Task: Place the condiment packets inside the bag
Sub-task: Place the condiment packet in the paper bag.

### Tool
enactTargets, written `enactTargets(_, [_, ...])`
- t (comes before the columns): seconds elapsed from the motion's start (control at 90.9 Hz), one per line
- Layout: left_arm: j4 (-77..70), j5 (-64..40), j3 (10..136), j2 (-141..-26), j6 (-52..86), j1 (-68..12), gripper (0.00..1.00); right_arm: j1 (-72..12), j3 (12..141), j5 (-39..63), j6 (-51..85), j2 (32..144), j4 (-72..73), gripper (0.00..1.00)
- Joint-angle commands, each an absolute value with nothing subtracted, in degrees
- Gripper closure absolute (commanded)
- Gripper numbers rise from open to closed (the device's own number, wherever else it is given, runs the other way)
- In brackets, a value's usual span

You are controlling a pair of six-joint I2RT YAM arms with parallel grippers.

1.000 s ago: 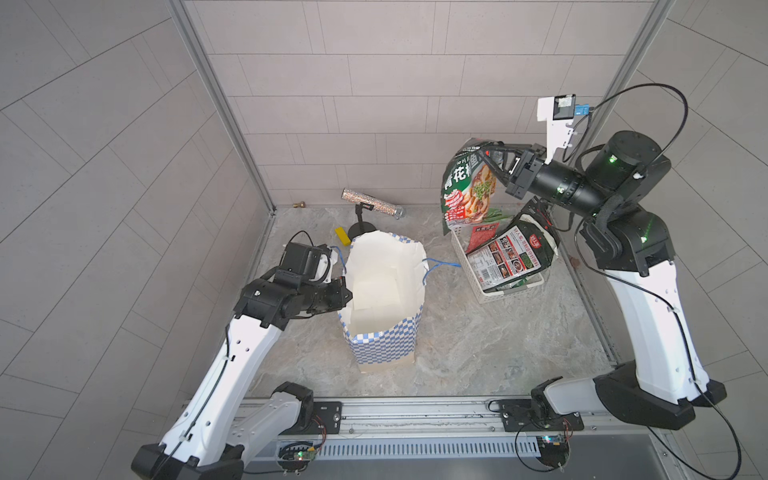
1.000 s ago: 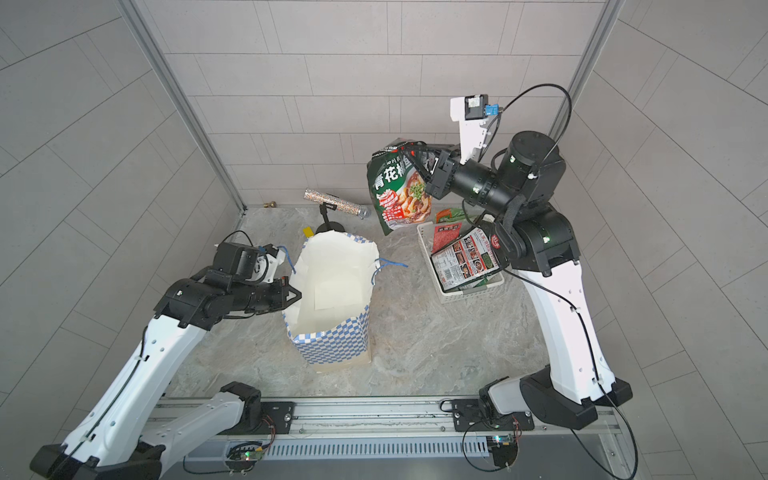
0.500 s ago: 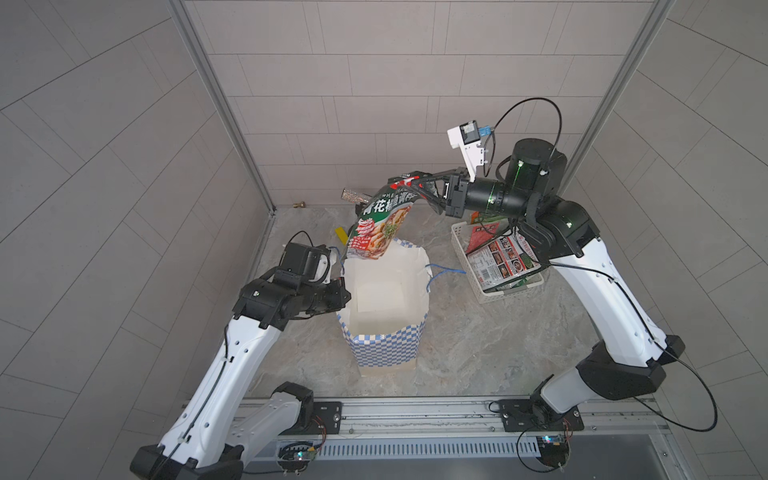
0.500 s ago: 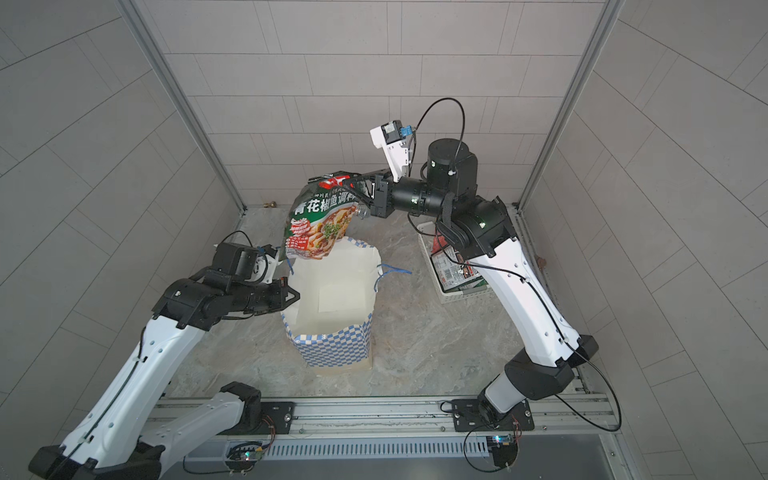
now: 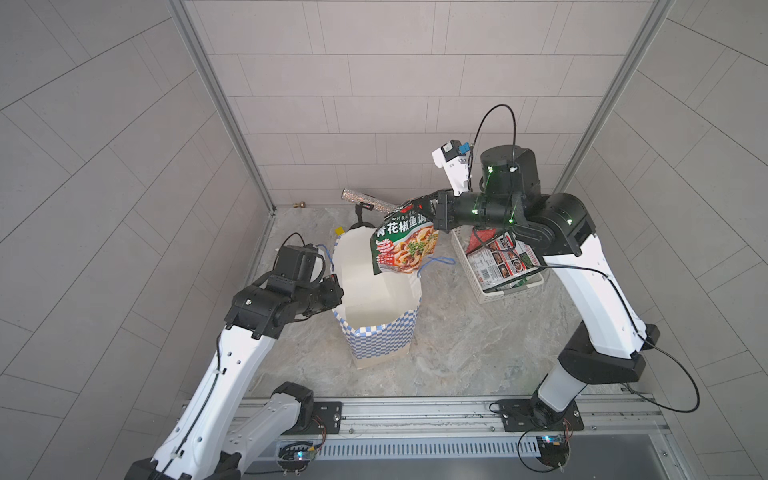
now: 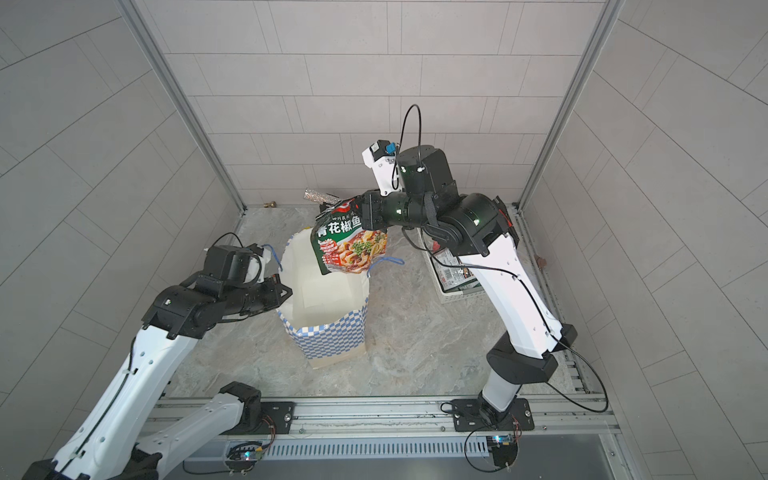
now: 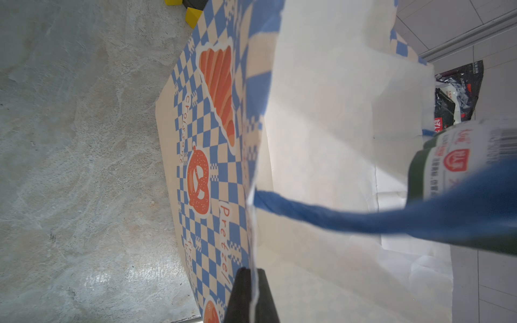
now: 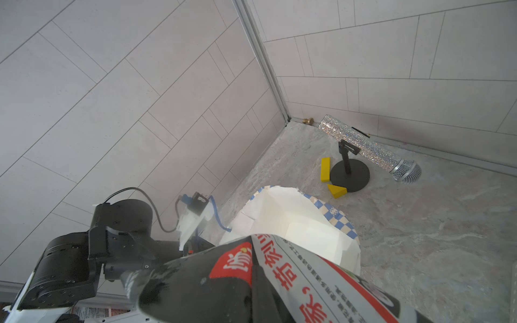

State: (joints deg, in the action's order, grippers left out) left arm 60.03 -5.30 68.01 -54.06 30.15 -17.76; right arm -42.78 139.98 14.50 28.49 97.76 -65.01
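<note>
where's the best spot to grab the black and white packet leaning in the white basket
Probably its upper edge, from above. The black and white packet leans tilted in the white basket, its top rising clear of the rim, while the walls block its sides; a thin edge suits a pinch.

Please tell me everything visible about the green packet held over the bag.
The green packet is a flat, glossy plastic pouch. Its front shows white Chinese characters, a red label and a photo of a dish; the left wrist view shows a white back with a barcode. The right gripper, shut, pinches its top edge, so it hangs tilted above the open mouth of the bag. Whether its lower edge touches the rim cannot be told.
</note>
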Motion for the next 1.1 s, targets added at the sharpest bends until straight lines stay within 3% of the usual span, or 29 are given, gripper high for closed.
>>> enactTargets(0.0, [58.46, -5.14, 68.27, -53.56, 31.55, -18.0, 1.0, -43.5, 143.83, 14.17, 30.13, 98.84, -67.26, 1.0])
enactTargets(0.363, [56.83, -5.44, 66.22, -54.27, 31.89, -18.13, 1.0, -43.96, 147.32, 20.03, 36.34, 101.04, -63.32, 1.0])
enactTargets(0.815, [56.86, -4.96, 65.61, -54.35, 31.71, -18.17, 1.0, -44.2, 150.26, 17.6, 38.38, 101.44, -58.01, 1.0])
enactTargets(1.09, [57.1, -1.53, 65.7, -52.76, 33.0, -18.13, 1.0, -47.26, 135.73, 18.3, 44.01, 99.14, -55.49, 1.0])
